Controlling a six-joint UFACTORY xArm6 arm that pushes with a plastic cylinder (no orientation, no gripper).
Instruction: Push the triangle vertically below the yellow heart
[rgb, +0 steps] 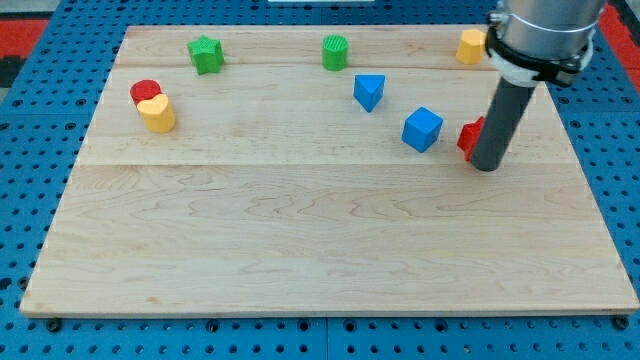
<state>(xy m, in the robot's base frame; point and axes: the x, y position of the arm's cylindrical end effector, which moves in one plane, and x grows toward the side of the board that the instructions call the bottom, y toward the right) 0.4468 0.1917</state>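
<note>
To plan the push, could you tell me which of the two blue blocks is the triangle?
The blue triangle, up-left of the blue cube; it tapers to a point downward.

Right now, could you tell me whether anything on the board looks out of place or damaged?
Nothing stands out. All blocks sit flat on the wooden board; my tip rests against the red block, partly hiding it.

The rod (505, 110) hides most of a red block (468, 136), shape unclear. The arm's housing (540, 30) covers the yellow block's (470, 46) right side and runs past the view's top.
</note>
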